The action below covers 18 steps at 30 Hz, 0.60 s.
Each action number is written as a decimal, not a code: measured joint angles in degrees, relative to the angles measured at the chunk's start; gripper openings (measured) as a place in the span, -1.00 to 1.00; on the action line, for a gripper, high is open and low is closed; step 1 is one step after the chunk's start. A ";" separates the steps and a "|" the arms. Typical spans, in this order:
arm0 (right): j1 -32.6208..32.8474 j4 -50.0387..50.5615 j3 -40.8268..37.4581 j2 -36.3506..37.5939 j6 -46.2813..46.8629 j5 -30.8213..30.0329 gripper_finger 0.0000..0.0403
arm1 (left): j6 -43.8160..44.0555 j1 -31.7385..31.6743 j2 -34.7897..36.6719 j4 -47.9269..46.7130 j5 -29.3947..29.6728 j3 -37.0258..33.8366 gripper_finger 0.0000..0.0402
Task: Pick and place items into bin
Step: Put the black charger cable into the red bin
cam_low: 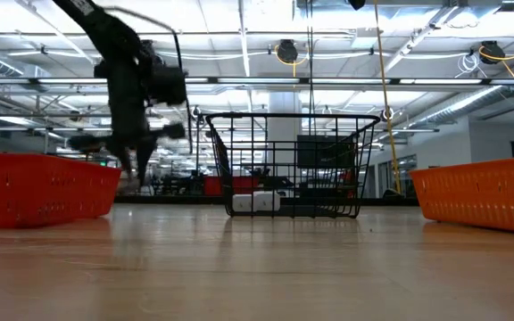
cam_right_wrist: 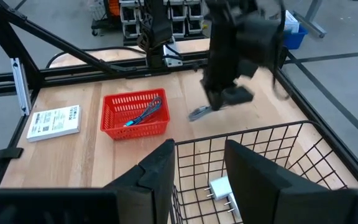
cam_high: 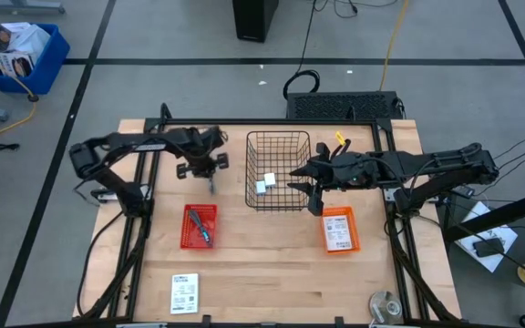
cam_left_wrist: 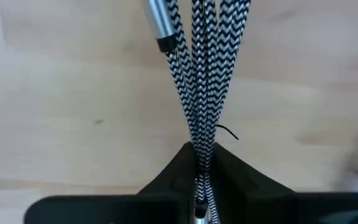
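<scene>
My left gripper [cam_high: 210, 169] is between the red tray and the black wire basket [cam_high: 278, 170], shut on a black-and-white braided cable [cam_left_wrist: 194, 74]. The cable has a silver plug [cam_left_wrist: 159, 25] and hangs below the gripper [cam_right_wrist: 199, 113]. Two small white blocks [cam_high: 264, 182] lie on the basket's floor. My right gripper [cam_high: 315, 187] is open, raised over the basket's right rim, with a white block [cam_right_wrist: 221, 190] below it. A dark cable with a blue plug [cam_high: 204, 233] lies in the red tray [cam_high: 199, 225]. One white card [cam_high: 340, 230] lies in the orange tray, and another [cam_high: 184, 293] lies flat on the table. My left gripper pinches a bundle of several cable strands [cam_left_wrist: 201, 142] between its two fingers [cam_left_wrist: 173, 171], coming from above and pointing down. The strands run on past the fingertips and hang down slack, with the silver plug at the lower end. In the right wrist view the cable looks clear of the table.
The orange tray [cam_high: 340, 244] sits to the right of the basket and the red tray to its left. A round metal object [cam_high: 386, 305] lies at the table's near right corner. A black frame borders the table. Bare wood lies between the trays and the near edge.
</scene>
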<state>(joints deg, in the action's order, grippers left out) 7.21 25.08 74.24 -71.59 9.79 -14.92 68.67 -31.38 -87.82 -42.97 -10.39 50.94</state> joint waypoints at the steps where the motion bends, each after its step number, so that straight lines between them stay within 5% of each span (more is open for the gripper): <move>1: -0.04 -0.04 0.00 0.00 -0.06 0.00 -0.34 | -0.32 0.10 1.48 0.11 0.87 0.93 -0.83; 10: -0.51 -1.05 -0.02 -0.52 -1.36 -0.02 -0.34 | 2.55 5.22 16.34 -8.12 3.70 8.48 -0.87; 18: -0.51 -1.62 -0.02 -0.76 -3.19 0.00 -0.34 | 16.41 20.28 23.46 -15.95 7.12 12.16 -0.87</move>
<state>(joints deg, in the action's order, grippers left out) 6.70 23.46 74.22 -72.36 6.60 -14.92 85.08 -11.09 -64.36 -58.92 -3.27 63.10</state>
